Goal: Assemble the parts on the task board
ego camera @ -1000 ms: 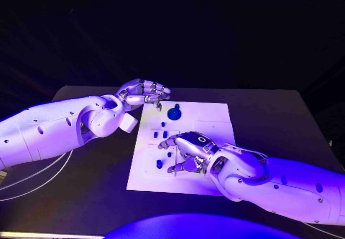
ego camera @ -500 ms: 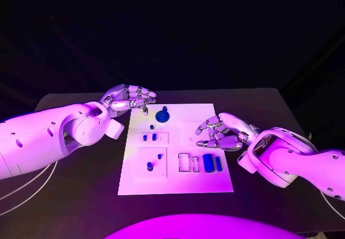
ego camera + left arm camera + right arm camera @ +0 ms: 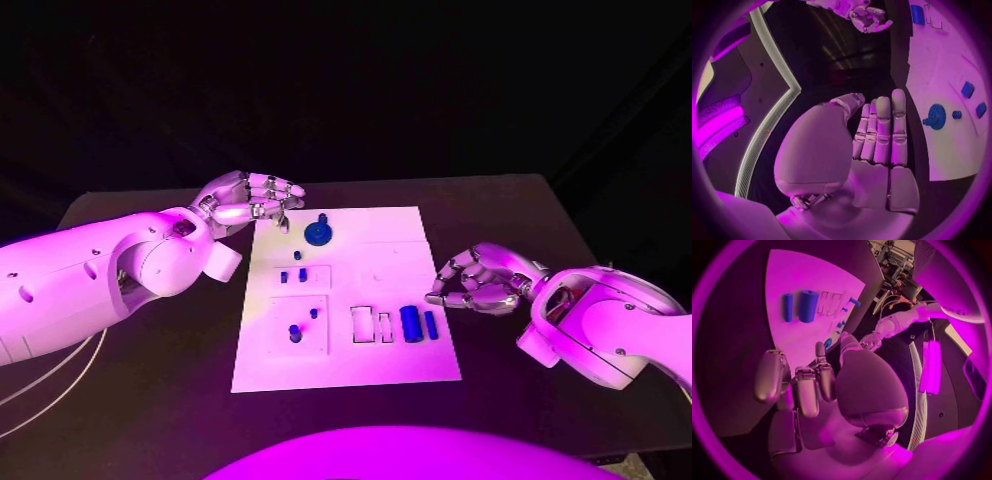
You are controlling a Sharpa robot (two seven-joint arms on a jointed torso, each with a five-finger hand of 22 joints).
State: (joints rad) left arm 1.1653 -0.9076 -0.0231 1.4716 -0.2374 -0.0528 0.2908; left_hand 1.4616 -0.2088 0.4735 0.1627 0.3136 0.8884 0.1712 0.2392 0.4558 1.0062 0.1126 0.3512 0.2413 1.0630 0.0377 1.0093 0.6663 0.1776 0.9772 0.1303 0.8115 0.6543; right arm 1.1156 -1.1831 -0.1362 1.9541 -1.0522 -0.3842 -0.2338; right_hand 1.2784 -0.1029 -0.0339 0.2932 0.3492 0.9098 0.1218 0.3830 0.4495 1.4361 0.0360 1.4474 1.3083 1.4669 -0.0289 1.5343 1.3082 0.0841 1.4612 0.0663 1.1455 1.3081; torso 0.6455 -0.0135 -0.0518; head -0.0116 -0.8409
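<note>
Head view, near edge first: white task board point(image 3: 346, 365) lies flat mid-surface point(image 3: 130, 400), bare along its nearest strip. Next band up: small blue part point(image 3: 296, 334) in a square recess toward the left; two upright blue bars point(image 3: 413, 324) by the board's right edge, pale outlined slots just beside them. Right hand point(image 3: 480, 280) is raised above the dark surface just off that edge, fingers curled in, nothing visible in them, though the palm side is partly hidden. Farther on: two small blue pieces point(image 3: 296, 275), then a round blue disc point(image 3: 319, 234) near the far edge. Left hand point(image 3: 253, 197) hovers at the far left corner, partly open, seemingly holding nothing.
</note>
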